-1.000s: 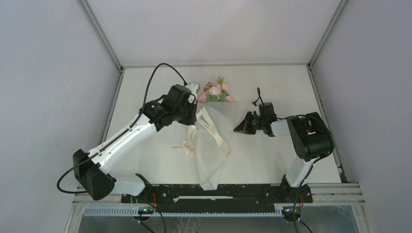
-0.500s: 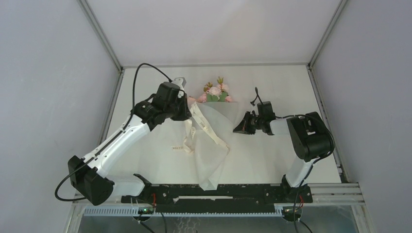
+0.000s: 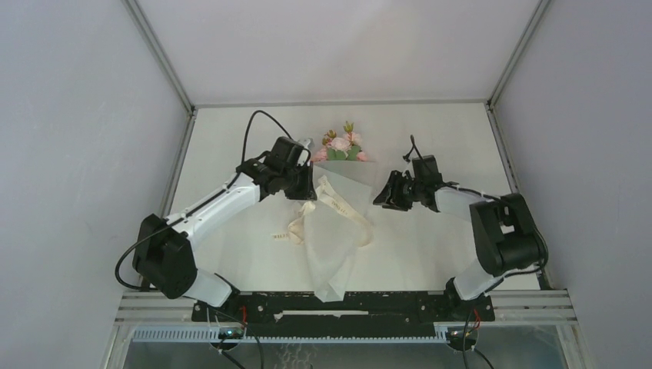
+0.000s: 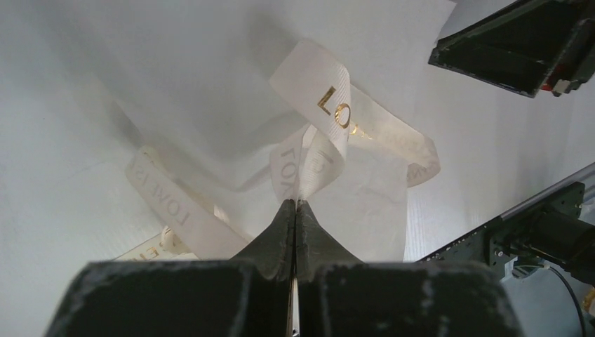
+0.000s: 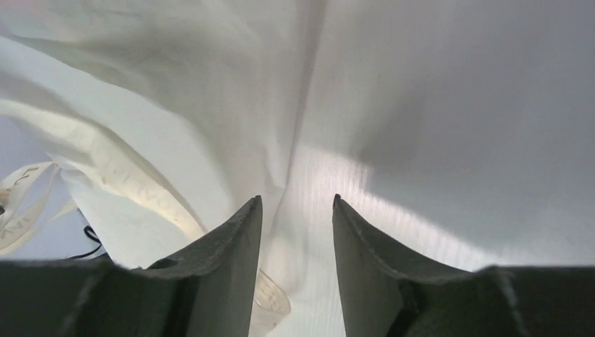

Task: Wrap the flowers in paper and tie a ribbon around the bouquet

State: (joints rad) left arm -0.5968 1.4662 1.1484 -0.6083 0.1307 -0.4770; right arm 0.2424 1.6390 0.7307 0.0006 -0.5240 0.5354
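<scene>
The bouquet lies on the table: pink flowers (image 3: 340,145) at the far end and a paper (image 3: 336,238) cone tapering toward the near edge. The cream ribbon (image 3: 335,202) loops across the cone and trails off to its left. My left gripper (image 3: 308,187) is at the cone's upper left, shut on a fold of the ribbon (image 4: 330,105), with the fingertips (image 4: 295,204) pressed together on it. My right gripper (image 3: 382,199) hovers just right of the cone, open. In its own view the right gripper (image 5: 296,201) holds nothing, and the paper (image 5: 210,105) and ribbon (image 5: 119,168) lie to its left.
White walls and a metal frame enclose the table (image 3: 430,254). A black rail (image 3: 338,304) with the arm bases runs along the near edge. The right gripper (image 4: 512,49) shows at the top right of the left wrist view.
My right gripper has gone from shut to open beside the cone. My left gripper swung out to the left with the ribbon, then came back toward the cone, and the ribbon loop slackened.
</scene>
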